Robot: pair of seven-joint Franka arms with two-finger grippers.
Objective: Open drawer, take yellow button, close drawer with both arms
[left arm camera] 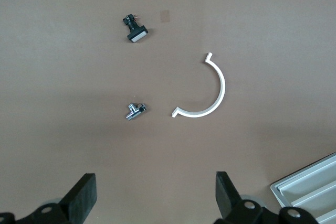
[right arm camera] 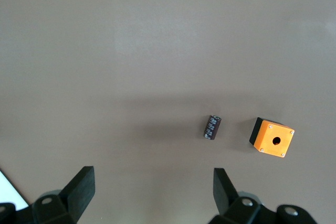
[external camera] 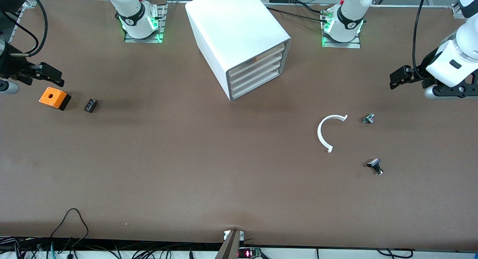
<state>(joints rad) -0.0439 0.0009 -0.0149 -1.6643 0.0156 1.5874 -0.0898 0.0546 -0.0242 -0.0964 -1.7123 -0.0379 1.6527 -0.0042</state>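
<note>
Both arms wait at the table's ends as we size up the white cabinet (external camera: 239, 38) standing between the two bases. The top drawer (external camera: 257, 58) sits shut, a speck of orange at its upper edge hinting at the button (external camera: 255, 59) inside, though we cannot make out more. Our left gripper (external camera: 396, 78) hangs empty, fingers spread wide, above the table's left-arm end, near a white C-shaped ring (external camera: 325, 132) and two small black-and-silver parts (external camera: 368, 118). Our right gripper (external camera: 52, 75) hangs just as wide and empty over the orange box (external camera: 54, 97) and a small black part (external camera: 90, 105). We judge the drawer light, stiff and slick-fronted, best caught at its front lip while one arm steadies the cabinet
</note>
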